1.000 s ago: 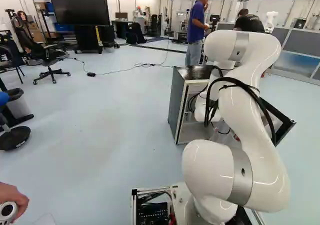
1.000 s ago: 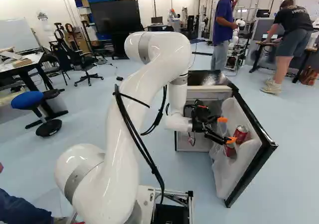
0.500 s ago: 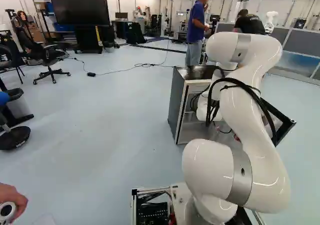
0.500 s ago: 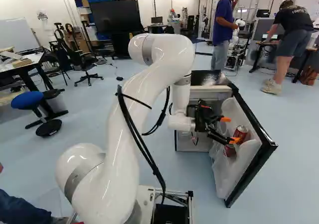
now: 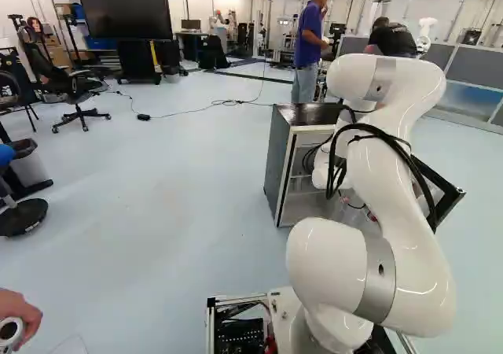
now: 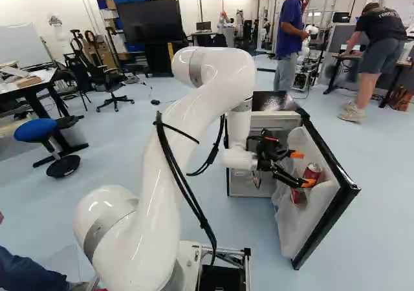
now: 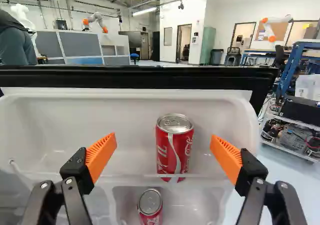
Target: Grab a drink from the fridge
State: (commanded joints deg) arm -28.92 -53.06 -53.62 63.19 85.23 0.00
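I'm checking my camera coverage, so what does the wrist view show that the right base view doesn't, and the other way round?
Only the wrist view: the green cabinet and the doorway.
Only the right base view: the TV, the blue stool, the fridge body and the arm.
Both: the door, a can, a second can and the open gripper.

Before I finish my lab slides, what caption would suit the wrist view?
Open orange-padded fingers before an upper red can and a lower one in the fridge's white door liner.
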